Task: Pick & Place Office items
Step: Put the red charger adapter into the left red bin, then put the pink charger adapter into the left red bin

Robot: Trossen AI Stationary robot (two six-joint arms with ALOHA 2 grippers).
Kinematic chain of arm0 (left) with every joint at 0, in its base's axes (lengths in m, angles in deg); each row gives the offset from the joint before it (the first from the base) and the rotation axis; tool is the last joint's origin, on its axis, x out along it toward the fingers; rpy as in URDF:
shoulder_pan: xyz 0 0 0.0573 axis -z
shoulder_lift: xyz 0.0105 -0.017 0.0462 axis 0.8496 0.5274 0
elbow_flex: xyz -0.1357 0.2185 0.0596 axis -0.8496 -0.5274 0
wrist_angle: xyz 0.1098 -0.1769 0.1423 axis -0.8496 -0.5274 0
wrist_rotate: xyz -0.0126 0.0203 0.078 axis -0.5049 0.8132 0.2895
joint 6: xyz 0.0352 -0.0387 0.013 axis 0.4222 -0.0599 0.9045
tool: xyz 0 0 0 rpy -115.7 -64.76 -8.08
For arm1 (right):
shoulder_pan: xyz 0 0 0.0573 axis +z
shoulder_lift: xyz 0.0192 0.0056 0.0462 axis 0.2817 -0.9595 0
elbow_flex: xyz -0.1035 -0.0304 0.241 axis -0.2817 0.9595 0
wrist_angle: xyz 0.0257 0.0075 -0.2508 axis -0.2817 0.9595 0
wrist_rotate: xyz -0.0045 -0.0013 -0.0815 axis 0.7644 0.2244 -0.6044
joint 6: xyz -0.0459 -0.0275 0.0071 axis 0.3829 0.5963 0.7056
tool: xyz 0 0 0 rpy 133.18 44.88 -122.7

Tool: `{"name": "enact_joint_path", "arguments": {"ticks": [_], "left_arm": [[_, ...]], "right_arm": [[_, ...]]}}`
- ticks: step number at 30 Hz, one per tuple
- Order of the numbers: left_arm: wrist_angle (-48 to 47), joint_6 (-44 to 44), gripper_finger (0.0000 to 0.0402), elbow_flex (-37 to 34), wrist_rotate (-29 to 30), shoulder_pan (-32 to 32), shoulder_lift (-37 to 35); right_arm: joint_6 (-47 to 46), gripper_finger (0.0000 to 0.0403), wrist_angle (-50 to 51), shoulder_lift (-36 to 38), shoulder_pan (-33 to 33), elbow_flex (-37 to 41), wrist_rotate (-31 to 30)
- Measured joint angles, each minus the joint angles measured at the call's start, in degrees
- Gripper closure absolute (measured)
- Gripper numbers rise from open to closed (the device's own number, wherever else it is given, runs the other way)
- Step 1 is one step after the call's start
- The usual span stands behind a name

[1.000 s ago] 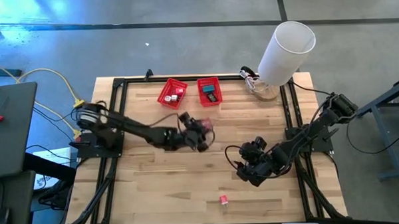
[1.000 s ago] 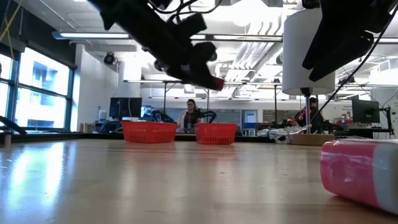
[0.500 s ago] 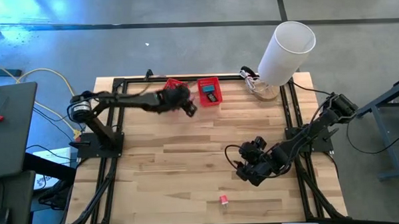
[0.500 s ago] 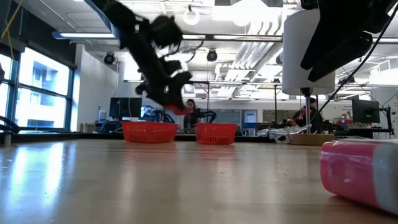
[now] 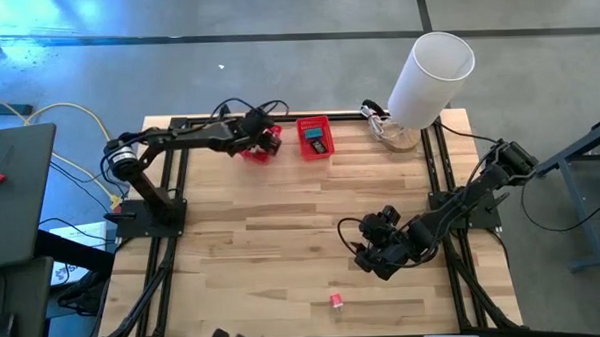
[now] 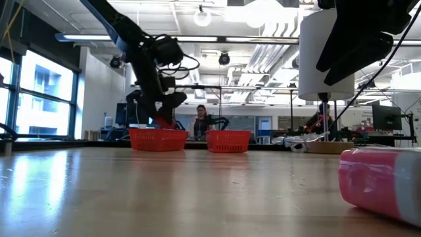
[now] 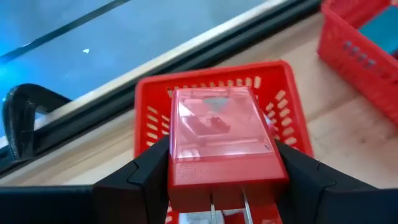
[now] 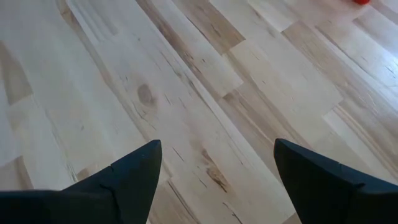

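Note:
My left gripper (image 5: pixel 264 140) hangs over the left red mesh basket (image 7: pixel 149 102) at the table's far edge, shut on an office item: a small red box with a clear pink lid (image 7: pixel 217 134). In the low view the gripper (image 6: pixel 162 113) stands just above that basket's rim (image 6: pixel 158 138). My right gripper (image 5: pixel 369 256) waits above the bare wood at the right, open with nothing between its fingers (image 8: pixel 217 168). Another pink and red item (image 5: pixel 337 300) lies on its side near the front edge, large in the low view (image 6: pixel 381 181). My left gripper pinches the red box by its two opposite side walls (image 7: pixel 177 171) between its two fingers (image 7: pixel 146 171). The fingers slant down from the table's left side. The box is lifted clear, its clear lid up, above the left basket.
A second red basket (image 5: pixel 315 138) with a few small items stands right of the first. A big white cylinder (image 5: pixel 432 74) stands at the far right corner beside some cables (image 5: pixel 384 126). A black frame (image 5: pixel 175 173) runs round the table's edges.
My left gripper has swung from the table's middle toward the far edge, turning as it went, and now hangs over the left basket. The red box has travelled with it, still lifted clear.

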Motion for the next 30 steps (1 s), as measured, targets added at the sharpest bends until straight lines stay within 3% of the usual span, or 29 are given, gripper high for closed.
{"name": "enact_joint_path", "arguments": {"ticks": [10,18,26,30], "left_arm": [[-0.2,-0.4,0.0199,0.0,-2.1,-2.5,3.1],[-0.4,-0.4,0.0124,0.0,-1.9,-1.9,4.1],[-0.7,1.8,0.0117,0.0,-1.0,0.0,3.8],[-0.3,4.0,0.0116,0.0,2.2,1.2,3.2]], "right_arm": [[0.0,0.0105,-0.9,0.0,0.0,0.0,0.2],[0.0,0.0105,-1.6,0.0,0.0,0.0,0.6],[0.4,0.0105,-2.5,0.0,0.0,0.0,0.6],[0.7,0.0105,-3.0,0.0,0.0,0.0,0.7]]}}
